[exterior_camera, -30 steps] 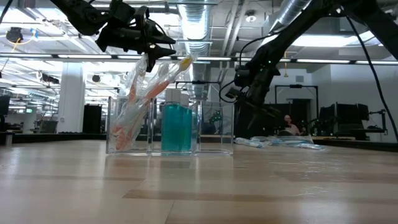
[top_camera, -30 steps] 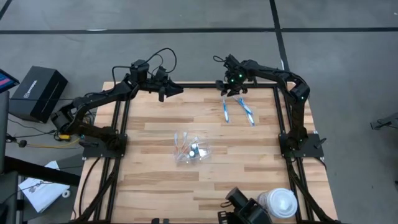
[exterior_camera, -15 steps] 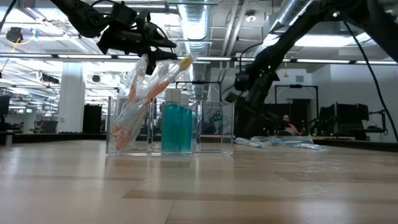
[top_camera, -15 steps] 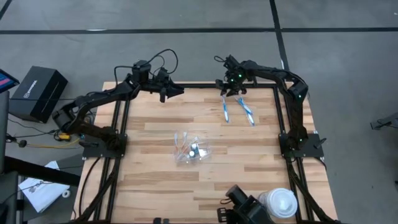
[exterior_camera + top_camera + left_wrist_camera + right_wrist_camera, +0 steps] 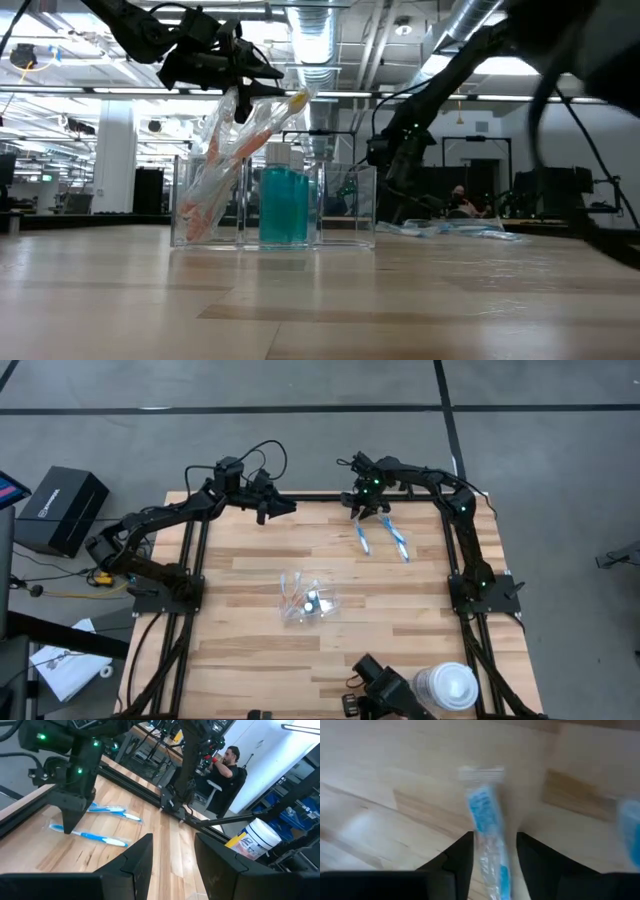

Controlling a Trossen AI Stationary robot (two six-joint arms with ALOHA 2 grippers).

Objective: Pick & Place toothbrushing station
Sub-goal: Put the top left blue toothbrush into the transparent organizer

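A clear plastic holder (image 5: 308, 601) stands mid-table, holding wrapped orange toothbrushes (image 5: 225, 165) and blue-green bottles (image 5: 284, 205). Three wrapped blue toothbrushes (image 5: 362, 539) (image 5: 397, 541) lie flat at the far right. My right gripper (image 5: 360, 512) is open, low over the far end of the left blue toothbrush (image 5: 485, 820), one finger on either side of it. My left gripper (image 5: 288, 507) is open and empty, raised near the table's far edge, left of centre. My right gripper comes down from above with its open fingers (image 5: 462, 855) on either side of the blue toothbrush's wrapped far end (image 5: 481, 775). I cannot tell whether they touch it. The toothbrush lies flat on the table.
A white round lidded container (image 5: 449, 684) stands at the near right corner beside a dark device. A black box (image 5: 62, 506) sits off the table at the left. A person (image 5: 227, 767) sits beyond the table. Bare wood lies to the left of and in front of the holder.
My right gripper has gone down and slightly toward the table's left edge, onto the far end of the left blue toothbrush.
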